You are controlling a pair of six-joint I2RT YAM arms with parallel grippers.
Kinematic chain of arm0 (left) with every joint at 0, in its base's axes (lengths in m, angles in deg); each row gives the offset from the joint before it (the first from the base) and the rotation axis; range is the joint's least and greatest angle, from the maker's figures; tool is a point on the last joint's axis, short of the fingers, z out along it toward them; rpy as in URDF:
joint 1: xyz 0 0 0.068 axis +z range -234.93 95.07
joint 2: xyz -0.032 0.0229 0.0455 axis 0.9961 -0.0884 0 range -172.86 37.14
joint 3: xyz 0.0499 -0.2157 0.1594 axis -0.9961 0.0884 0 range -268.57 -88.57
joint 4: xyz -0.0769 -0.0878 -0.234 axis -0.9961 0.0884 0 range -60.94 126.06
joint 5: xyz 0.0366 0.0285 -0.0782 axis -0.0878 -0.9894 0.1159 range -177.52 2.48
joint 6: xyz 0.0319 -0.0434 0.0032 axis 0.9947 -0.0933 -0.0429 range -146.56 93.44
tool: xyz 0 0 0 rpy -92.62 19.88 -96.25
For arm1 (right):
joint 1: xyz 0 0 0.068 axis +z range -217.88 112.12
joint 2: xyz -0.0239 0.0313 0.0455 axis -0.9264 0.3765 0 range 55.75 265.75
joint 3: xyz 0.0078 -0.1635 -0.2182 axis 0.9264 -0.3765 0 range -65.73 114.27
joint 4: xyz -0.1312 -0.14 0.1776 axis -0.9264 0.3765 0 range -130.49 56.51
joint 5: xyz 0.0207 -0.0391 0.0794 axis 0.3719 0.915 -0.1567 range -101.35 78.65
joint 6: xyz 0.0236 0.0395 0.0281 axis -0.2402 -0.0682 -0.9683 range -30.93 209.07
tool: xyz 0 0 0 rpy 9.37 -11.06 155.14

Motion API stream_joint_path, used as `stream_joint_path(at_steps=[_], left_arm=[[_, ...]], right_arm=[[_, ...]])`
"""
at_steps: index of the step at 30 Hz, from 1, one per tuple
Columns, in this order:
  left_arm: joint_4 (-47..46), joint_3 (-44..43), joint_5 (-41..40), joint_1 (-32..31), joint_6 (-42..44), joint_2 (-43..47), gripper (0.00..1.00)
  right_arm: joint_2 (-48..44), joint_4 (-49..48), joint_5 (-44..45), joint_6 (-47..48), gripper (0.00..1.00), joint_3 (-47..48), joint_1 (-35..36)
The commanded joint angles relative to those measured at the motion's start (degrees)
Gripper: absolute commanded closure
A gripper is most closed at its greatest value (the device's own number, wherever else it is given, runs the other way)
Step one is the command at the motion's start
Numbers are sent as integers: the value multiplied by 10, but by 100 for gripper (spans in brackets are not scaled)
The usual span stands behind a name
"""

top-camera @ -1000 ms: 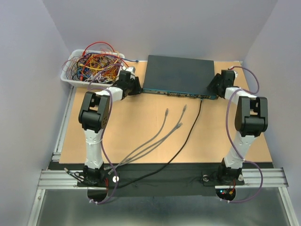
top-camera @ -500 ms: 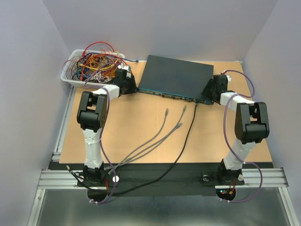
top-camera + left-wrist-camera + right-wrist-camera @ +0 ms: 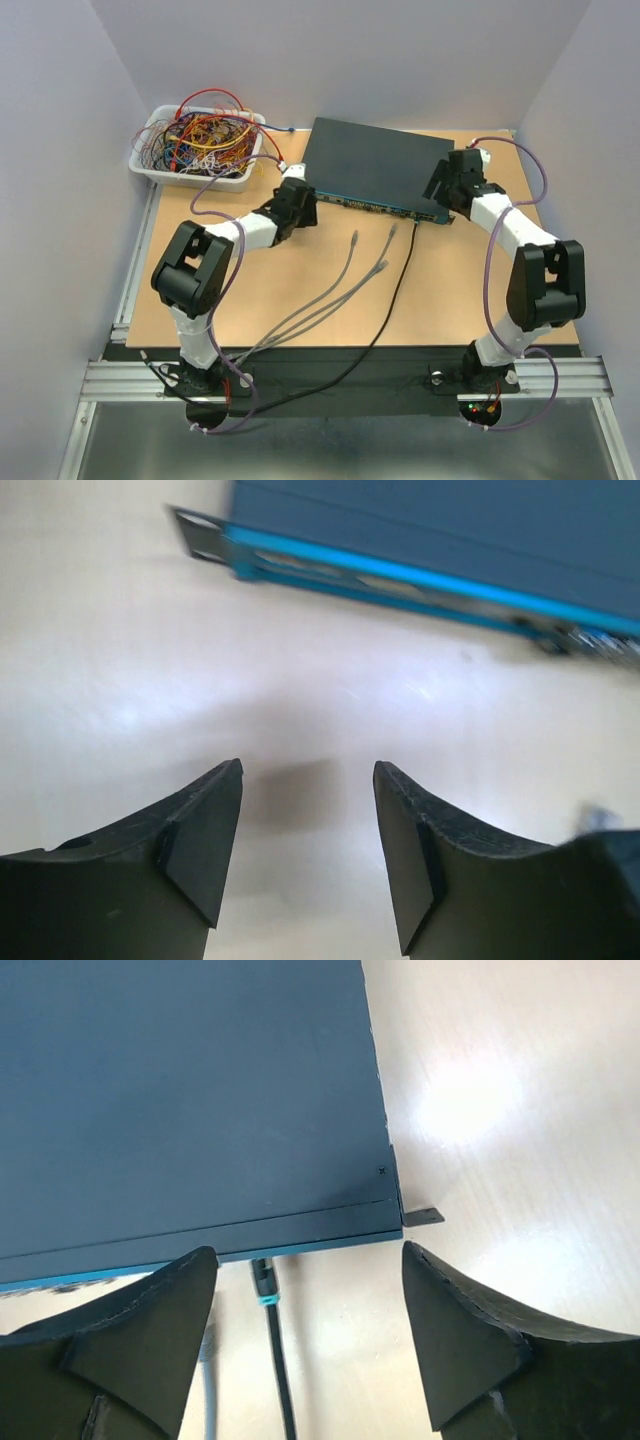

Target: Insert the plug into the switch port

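The wide flat dark grey-blue rectangular switch lies at the upper centre of the overhead view on the pale wooden table, turned slightly askew, its teal front edge with the row of small ports facing the bottom of the frame. The left gripper sits at the switch's lower-left corner; in its wrist view the two black fingers are spread apart with only bare tabletop between them, grasping nothing. The right gripper hangs at the switch's right end, its fingers likewise released, with the box's corner and a small metal bracket showing between them. A black cable with a teal-banded end meets the front edge near that corner. Three thin grey cables lie loose on the table below the switch, their plugs resting apart from the ports, in neither gripper. A white plastic tray full of tangled coloured wires stands at the upper left.
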Motion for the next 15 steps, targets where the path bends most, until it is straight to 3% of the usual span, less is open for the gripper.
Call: stream_joint_path(at_steps=[1, 7, 9, 15], left_arm=[[-22, 39, -79, -50, -14, 58, 35], [-36, 68, -83, -119, -20, 86, 39], [-35, 60, -83, -148, -17, 77, 47], [-28, 26, -76, -190, -28, 33, 48]], right_arm=[[-71, 21, 7, 5, 20, 17, 2], [-138, 21, -72, -6, 20, -48, 2], [-159, 20, -95, -8, 20, -69, 2], [-207, 20, -133, -5, 20, -107, 2]])
